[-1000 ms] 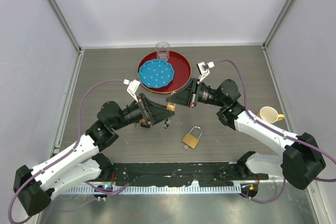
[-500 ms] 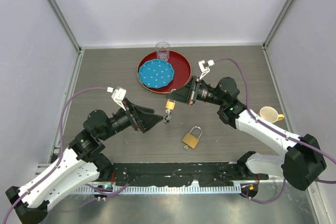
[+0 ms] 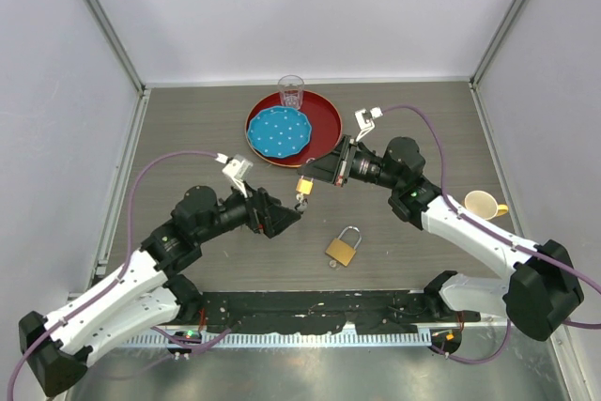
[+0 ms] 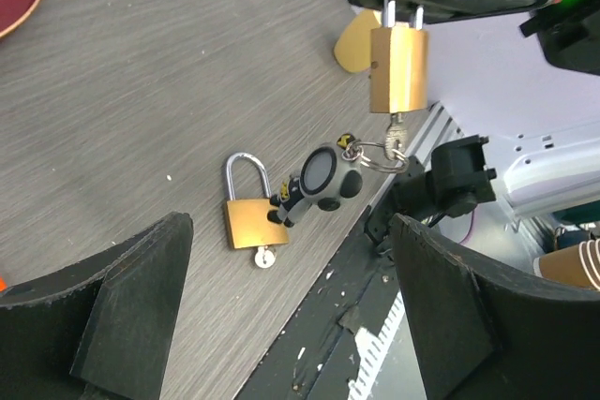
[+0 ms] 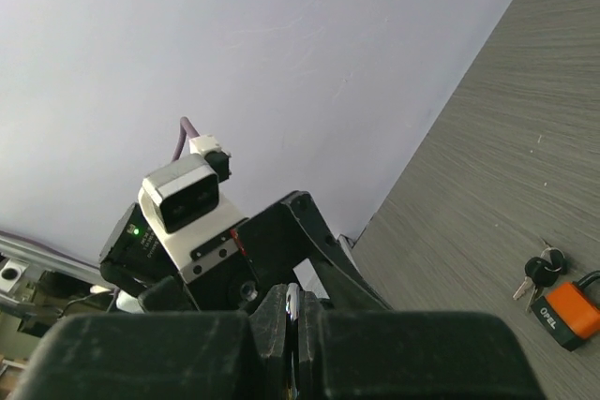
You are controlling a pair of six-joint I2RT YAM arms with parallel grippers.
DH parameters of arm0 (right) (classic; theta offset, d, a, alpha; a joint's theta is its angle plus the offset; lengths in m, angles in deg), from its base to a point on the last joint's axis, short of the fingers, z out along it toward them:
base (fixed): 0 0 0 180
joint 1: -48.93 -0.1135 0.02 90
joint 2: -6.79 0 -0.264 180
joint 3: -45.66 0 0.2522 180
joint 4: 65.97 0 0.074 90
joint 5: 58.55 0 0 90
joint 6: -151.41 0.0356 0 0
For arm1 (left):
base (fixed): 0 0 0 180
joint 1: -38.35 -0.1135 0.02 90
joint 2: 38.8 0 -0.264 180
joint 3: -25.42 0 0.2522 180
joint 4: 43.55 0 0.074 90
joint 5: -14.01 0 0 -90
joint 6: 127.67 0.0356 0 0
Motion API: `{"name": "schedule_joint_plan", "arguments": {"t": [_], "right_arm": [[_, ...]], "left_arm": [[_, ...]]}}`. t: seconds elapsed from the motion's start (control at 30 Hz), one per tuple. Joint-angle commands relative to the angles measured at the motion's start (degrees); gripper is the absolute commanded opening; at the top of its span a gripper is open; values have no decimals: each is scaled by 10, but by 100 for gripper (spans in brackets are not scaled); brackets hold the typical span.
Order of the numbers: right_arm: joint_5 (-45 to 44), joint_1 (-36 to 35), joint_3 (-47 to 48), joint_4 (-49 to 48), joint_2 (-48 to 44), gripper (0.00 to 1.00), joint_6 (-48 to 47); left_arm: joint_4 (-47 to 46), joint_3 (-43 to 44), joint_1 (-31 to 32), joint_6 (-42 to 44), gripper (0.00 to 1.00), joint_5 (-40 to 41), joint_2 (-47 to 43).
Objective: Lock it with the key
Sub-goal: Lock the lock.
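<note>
Right tool (image 3: 313, 176) grips a brass padlock (image 4: 397, 67) by its shackle above the counter (image 3: 188, 129), with the key (image 4: 397, 134) hanging from its base. Left tool (image 3: 285, 217) gapes wide at its 8 o'clock. A second padlock (image 3: 343, 249) lies at 5 o'clock.

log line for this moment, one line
right gripper shut on padlock, aloft | key in its base, fob dangling | left gripper open, facing key | second padlock on table

Grey wood-grain table (image 3: 188, 129) w/ red tray (image 3: 327, 124), brass padlock (image 3: 341, 252), yellow cup (image 3: 482, 204).
</note>
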Motion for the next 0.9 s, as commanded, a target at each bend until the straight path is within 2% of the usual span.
{"name": "schedule_joint_plan", "arguments": {"t": [0.0, 0.1, 0.37, 0.47, 0.73, 0.77, 0.83, 0.87], "right_arm": [[-10, -3, 29, -23, -2, 2, 8], [7, -3, 17, -74, 1, 2, 23], [6, -3, 19, -73, 13, 2, 32], [13, -2, 18, -89, 20, 2, 39], [24, -2, 9, -114, 25, 2, 50], [25, -2, 8, -113, 25, 2, 50], [27, -1, 9, -113, 25, 2, 51], [29, -1, 7, -113, 23, 2, 50]], "left_arm": [[-51, 11, 9, 20, 88, -5, 21], [-91, -7, 15, 14, 88, -7, 21], [-134, -25, 21, 4, 87, -11, 28], [-142, -28, 22, 2, 84, -13, 41], [-175, -40, 24, -6, 67, -18, 73], [-173, -40, 25, -9, 59, -18, 73], [-174, -41, 25, -13, 51, -25, 73], [-174, -42, 25, -16, 43, -25, 71]]}}
